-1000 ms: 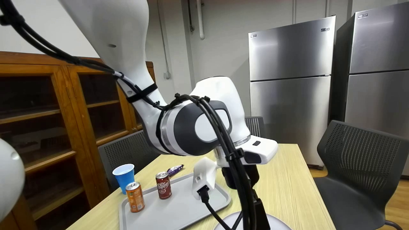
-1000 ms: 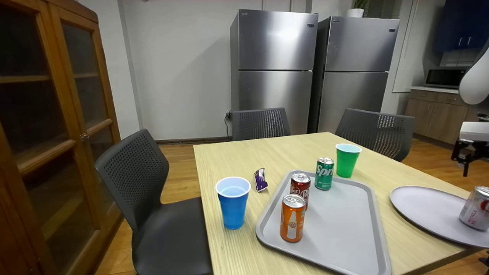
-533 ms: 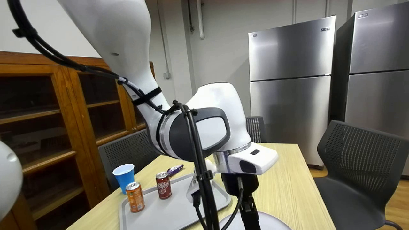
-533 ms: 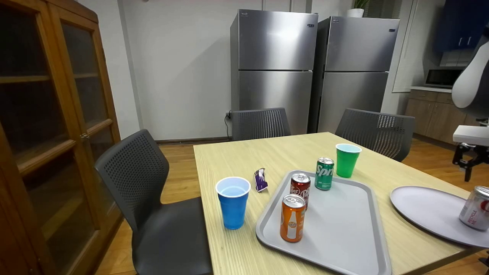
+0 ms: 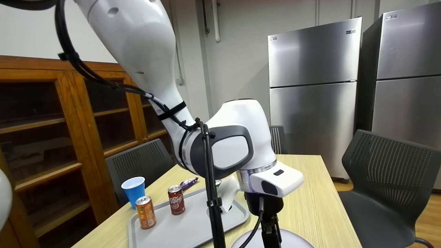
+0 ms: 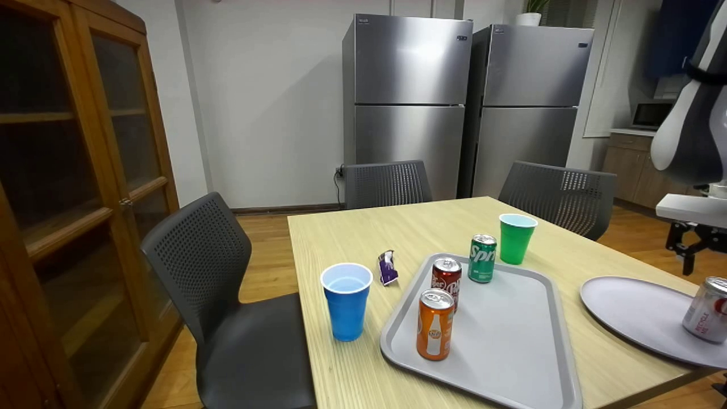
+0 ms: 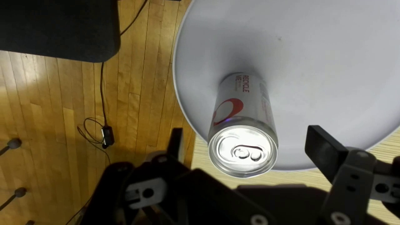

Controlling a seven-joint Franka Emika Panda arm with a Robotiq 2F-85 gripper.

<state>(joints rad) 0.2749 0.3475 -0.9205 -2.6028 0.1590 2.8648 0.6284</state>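
While the claw (image 7: 245, 137) is hovering over the silver can (image 7: 245, 122), its fingers (image 7: 325, 150) are standing wide apart and gripping nothing. In the wrist view the lid (image 7: 243, 153) is showing between them with much the same gap on either side, so the sideways aim is looking sound. If the fingers are closing here, a straight descent is seeming best, keeping both gaps even; a finger catching the lid would be risking a topple. Holding the wall well below the lid is looking steadier than pinching the top, and a gentle squeeze is probably sparing the thin metal from denting.

The silver can is standing upright on the plate (image 7: 328, 81), near its rim. That rim is appearing to jut past the edge of the bench (image 6: 420, 221), with floor (image 7: 150, 103) showing beside it, so any downward push is likely courting a tilt of the plate.

Farther off in an exterior view, the tray (image 6: 511, 341) is carrying the Sprite (image 6: 482, 260), the Dr Pepper (image 6: 447, 278) and the orange can (image 6: 435, 324). The green cup (image 6: 517, 238) and the blue cup (image 6: 347, 301) are standing beside the tray, and a wrapper (image 6: 387, 268) is lying near it. These are sitting well apart from the claw, probably leaving it working room. Beyond, chairs (image 6: 199, 318), fridges (image 6: 409, 130) and a cabinet (image 6: 108, 170) are surrounding the bench.
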